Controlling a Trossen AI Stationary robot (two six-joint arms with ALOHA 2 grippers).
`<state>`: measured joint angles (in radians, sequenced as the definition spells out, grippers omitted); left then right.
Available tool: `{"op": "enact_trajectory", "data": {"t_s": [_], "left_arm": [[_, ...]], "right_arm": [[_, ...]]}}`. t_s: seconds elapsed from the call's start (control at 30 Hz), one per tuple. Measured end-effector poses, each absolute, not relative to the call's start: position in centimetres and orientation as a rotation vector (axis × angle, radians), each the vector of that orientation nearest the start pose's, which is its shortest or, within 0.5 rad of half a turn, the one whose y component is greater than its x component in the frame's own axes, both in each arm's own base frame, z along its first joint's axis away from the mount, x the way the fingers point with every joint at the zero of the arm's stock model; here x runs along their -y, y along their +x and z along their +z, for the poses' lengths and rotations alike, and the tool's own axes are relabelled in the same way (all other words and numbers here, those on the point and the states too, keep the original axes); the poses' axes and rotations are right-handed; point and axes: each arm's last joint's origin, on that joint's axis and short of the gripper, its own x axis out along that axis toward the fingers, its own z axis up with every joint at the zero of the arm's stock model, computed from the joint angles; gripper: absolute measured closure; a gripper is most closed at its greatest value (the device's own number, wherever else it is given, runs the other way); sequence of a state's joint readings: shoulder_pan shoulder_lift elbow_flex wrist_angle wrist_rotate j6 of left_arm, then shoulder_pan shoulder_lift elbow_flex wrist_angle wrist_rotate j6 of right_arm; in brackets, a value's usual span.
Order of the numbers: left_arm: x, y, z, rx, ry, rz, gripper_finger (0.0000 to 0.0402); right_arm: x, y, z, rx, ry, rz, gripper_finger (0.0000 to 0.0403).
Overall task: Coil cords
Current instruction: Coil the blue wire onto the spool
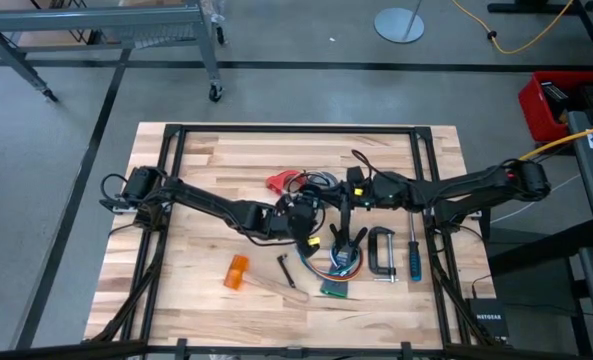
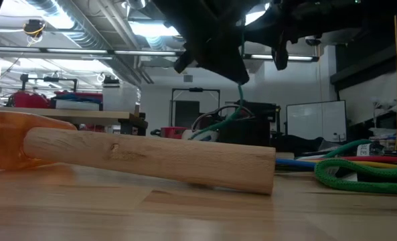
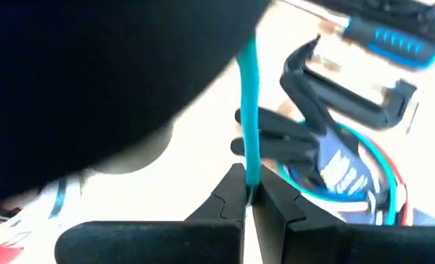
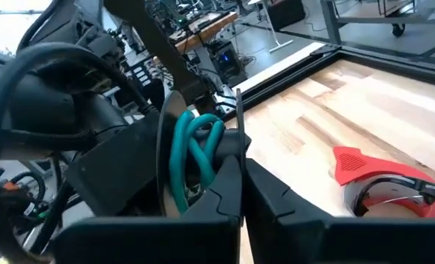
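A thin green cord [image 3: 248,110] runs between my two grippers above the middle of the table. My left gripper [image 1: 308,222] is shut on one stretch of it. My right gripper [image 1: 328,200] is shut on the thin edge of a black spool that holds a few loops of it [image 4: 195,150]. In the low view the cord [image 2: 240,100] hangs down from the dark grippers. A red plastic piece [image 4: 364,169] with dark cords [image 1: 316,180] lies on the table just beyond the grippers, toward the far edge. A bundle of coloured cords [image 1: 341,262] lies on the table nearer the front. My left gripper pinches a single strand of the green cord [image 3: 249,180] between its two fingertips. The strand runs straight on from the fingers and looks taut, clear of the table. My right gripper pinches the spool's edge between its two fingers, with the green cord's loops [image 4: 202,165] wound beside it. The loops stand above the fingers, lifted clear of the table.
A black C-clamp [image 1: 381,250] and a blue screwdriver [image 1: 413,258] lie right of the bundle. An orange piece [image 1: 237,272] and a wooden-handled tool [image 2: 151,157] lie toward the near edge. A thick green rope [image 2: 359,175] shows at the low view's right.
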<state>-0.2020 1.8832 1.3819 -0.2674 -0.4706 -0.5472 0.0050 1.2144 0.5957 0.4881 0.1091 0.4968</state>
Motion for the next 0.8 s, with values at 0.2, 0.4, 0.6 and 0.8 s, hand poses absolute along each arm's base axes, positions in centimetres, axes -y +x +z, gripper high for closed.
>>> {"op": "enact_trajectory", "data": {"t_s": [0.2,0.4,0.6,0.8], "left_arm": [[8.1,39.4,21.7,-0.746,-0.152,0.470,0.0401],[8.6,38.5,21.5,-0.783,-0.066,0.560,0.0401],[7.4,38.6,21.3,-0.796,-0.066,0.588,0.0395],[6.0,39.0,21.2,-0.778,-0.106,0.620,0.0391]], "right_arm": [[0.5,24.3,25.1,-0.162,0.425,-0.153,0.0398],[0.3,22.1,25.0,-0.320,0.373,-0.126,0.0398],[-0.1,21.6,23.9,-0.476,0.400,-0.011,0.0398],[-0.2,21.8,22.0,-0.640,0.418,0.005,0.0398]]}}
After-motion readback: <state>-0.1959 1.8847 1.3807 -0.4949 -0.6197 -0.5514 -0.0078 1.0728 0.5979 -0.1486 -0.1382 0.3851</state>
